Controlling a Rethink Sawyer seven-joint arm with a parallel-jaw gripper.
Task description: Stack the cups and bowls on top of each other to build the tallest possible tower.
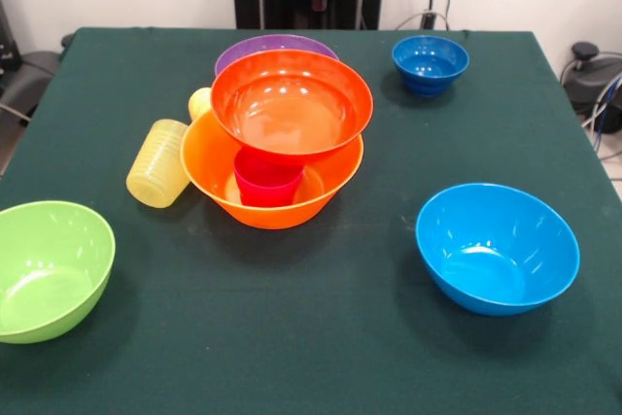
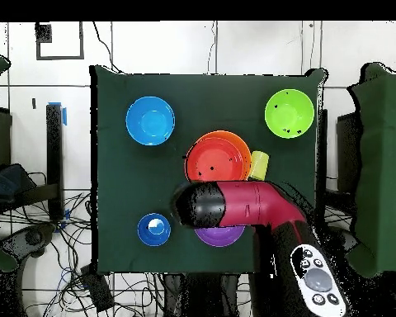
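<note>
The tower sits mid-table: the red-orange bowl rests on a red cup inside the big orange bowl. The light blue bowl probably goes next. The arm holds its gripper open above the table.

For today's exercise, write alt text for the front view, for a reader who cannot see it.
On a dark green table, a red-orange bowl rests on a red-pink cup standing inside a large orange-yellow bowl, with a purple bowl behind. A ribbed pale yellow cup lies on its side beside them. A lime green bowl, light blue bowl and small dark blue bowl stand apart.
</note>
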